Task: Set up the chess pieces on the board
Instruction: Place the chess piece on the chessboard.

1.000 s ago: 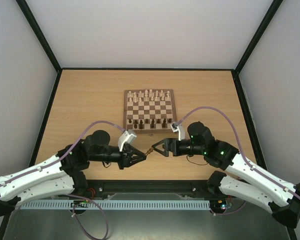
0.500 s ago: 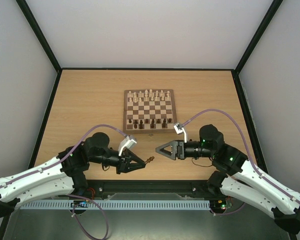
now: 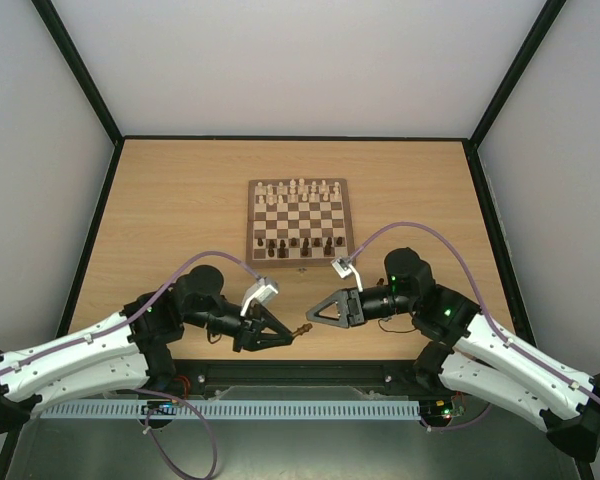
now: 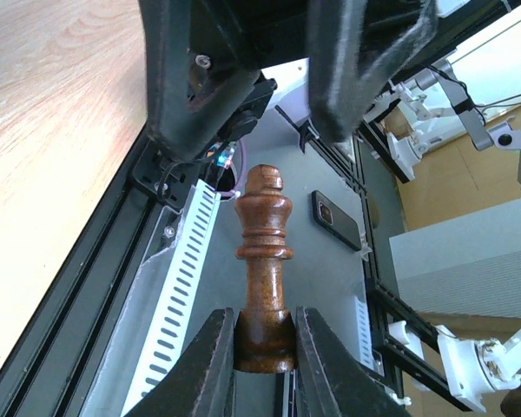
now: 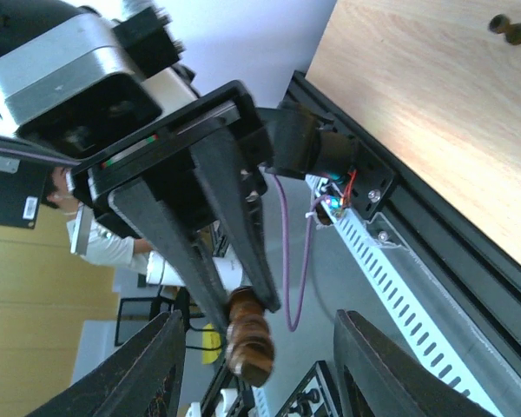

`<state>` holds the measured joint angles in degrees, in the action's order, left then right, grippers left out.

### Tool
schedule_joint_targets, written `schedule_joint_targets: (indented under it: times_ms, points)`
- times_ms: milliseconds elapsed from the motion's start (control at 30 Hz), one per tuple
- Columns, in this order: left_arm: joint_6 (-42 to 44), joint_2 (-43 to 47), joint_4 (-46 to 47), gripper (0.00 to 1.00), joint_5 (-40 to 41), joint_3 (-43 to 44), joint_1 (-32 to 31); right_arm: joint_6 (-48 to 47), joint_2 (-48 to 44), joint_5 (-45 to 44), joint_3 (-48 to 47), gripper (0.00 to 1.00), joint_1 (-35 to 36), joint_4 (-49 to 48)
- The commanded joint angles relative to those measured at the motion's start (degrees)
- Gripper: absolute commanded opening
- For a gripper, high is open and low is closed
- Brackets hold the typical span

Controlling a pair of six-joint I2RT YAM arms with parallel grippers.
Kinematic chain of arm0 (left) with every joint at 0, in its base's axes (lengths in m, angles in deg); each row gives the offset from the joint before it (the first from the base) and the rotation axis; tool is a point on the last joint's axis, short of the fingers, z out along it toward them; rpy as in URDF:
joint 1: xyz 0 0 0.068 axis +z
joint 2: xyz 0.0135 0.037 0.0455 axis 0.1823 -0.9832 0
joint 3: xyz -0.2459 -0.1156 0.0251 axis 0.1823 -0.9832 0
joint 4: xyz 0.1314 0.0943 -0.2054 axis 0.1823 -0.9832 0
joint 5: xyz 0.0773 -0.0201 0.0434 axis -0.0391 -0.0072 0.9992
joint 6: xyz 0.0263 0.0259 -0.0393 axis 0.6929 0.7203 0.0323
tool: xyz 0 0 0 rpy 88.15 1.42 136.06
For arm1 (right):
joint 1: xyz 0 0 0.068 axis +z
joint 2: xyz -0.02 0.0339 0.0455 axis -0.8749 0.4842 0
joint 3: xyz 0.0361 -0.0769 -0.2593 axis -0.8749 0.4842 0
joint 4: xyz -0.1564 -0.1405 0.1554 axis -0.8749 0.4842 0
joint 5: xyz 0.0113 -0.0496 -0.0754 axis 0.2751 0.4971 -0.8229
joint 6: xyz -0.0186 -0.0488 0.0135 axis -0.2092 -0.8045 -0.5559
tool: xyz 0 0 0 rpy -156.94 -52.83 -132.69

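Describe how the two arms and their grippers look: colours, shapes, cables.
The left arm and right arm match: white shells on the long links, black joint housings. A lilac cable loops along each to a white wrist camera mount. The left gripper and right gripper are black, with two tapering fingers.

Plain white walls closing in your workspace, black posts running up the corners, pale wood tabletop lying evenly lit before you.
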<state>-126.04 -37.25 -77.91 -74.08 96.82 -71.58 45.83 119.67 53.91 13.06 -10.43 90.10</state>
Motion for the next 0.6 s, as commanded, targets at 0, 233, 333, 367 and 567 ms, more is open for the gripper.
schedule_joint_targets:
  times_ms: [0,233,333,367,567]
  points:
    - [-0.09,-1.41,2.58,0.14,-2.03,-0.58,0.34,-0.39,0.21,5.24,0.10,0.46,0.26,-2.79]
    - [-0.05,-2.80,3.67,0.14,-2.15,-0.29,0.37,-2.38,1.06,5.30,0.87,0.38,0.39,-0.22]
    - [-0.18,-3.00,4.34,0.14,-2.56,-0.31,0.40,-3.06,0.83,5.40,1.19,0.38,0.41,0.70]
    - [-0.19,-3.04,4.53,0.14,-2.70,-0.26,0.40,-3.07,0.72,5.53,1.33,0.38,0.42,0.74]
    - [-0.23,-4.04,5.28,0.14,-3.35,-0.31,0.63,-3.11,-0.41,6.51,1.99,0.38,0.62,0.76]
